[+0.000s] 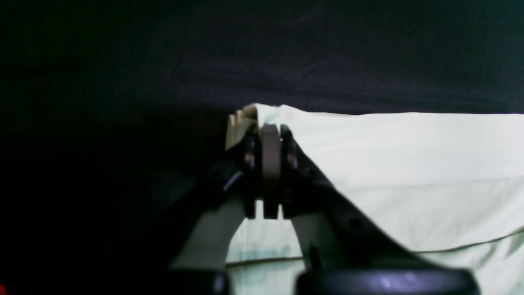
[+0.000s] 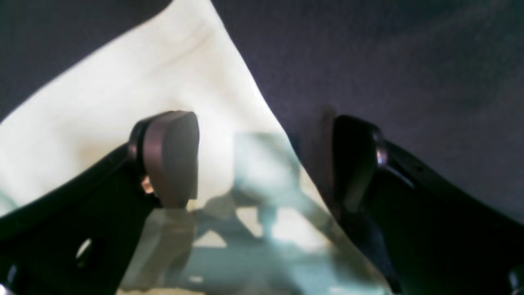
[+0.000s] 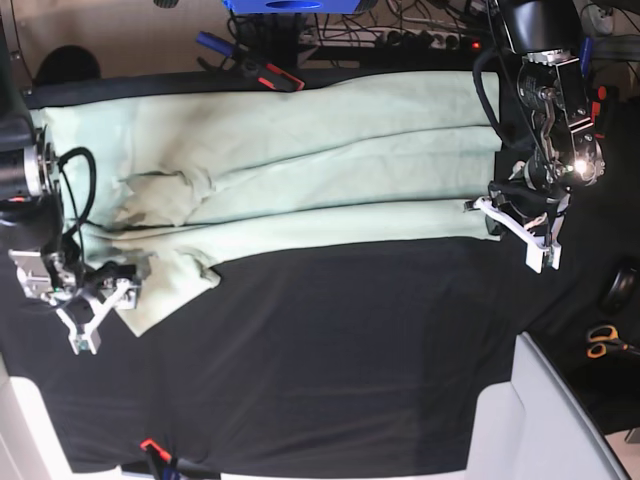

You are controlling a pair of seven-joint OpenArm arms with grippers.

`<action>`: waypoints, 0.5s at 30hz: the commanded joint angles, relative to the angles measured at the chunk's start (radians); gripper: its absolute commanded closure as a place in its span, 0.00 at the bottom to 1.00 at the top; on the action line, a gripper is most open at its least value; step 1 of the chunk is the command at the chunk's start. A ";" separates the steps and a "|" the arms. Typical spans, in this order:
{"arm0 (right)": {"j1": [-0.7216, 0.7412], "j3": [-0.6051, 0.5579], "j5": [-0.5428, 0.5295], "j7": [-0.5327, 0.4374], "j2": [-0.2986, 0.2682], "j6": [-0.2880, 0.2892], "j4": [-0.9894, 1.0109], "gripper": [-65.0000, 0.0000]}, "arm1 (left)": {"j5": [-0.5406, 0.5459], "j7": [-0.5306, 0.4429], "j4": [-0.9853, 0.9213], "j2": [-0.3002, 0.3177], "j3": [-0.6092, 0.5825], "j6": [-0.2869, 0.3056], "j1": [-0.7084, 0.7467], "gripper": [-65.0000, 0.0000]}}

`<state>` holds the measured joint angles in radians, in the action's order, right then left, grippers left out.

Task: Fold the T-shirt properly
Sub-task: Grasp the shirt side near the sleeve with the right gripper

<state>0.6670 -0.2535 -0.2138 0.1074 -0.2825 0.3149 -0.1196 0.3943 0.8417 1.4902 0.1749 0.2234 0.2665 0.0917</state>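
The pale mint-green T-shirt lies spread across the far half of the table, its lower side folded inward. My left gripper is at the shirt's right end, and in the left wrist view this left gripper is shut on a bunched corner of the T-shirt. My right gripper is down at the shirt's left end. Seen from the right wrist, the right gripper stands open; one finger is over the T-shirt, the other over black cloth, and the shirt's edge runs between them.
A black cloth covers the table. Red-and-black clamps and cables sit along the far edge. An orange clamp is at the near edge. Scissors lie at the right, beside a white panel.
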 commanded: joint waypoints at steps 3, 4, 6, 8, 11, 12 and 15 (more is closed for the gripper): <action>0.021 -0.002 0.000 0.013 -0.013 0.007 -0.010 0.24 | 0.010 -0.017 0.017 0.010 0.004 0.003 -0.011 1.00; 0.015 0.000 0.000 0.013 -0.005 0.007 -0.012 0.24 | 0.010 -0.017 0.017 0.010 0.004 0.003 -0.011 1.00; 0.012 -0.010 0.001 0.013 0.018 0.007 -0.012 0.25 | 0.007 -0.017 0.016 0.010 0.004 0.003 -0.011 1.00; 0.012 -0.046 0.001 0.012 0.032 0.007 -0.012 0.25 | 0.007 -0.017 0.016 0.010 0.004 0.003 -0.011 1.00; 0.012 -0.088 0.000 0.007 0.055 0.007 -0.013 0.27 | 0.007 -0.017 0.016 0.012 0.004 0.003 -0.013 1.00; 0.012 -0.091 0.000 0.007 0.056 0.007 -0.013 0.31 | 0.007 -0.017 0.016 0.013 0.004 0.003 -0.013 1.00; 0.012 -0.086 -0.002 0.007 0.067 0.007 -0.013 0.62 | 0.007 -0.017 0.016 0.015 0.004 0.003 -0.014 1.00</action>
<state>0.6647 -0.3408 -0.2253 0.0814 -0.2157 0.3046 -0.1291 0.3943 0.8417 1.4895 0.1772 0.2234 0.2665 0.0906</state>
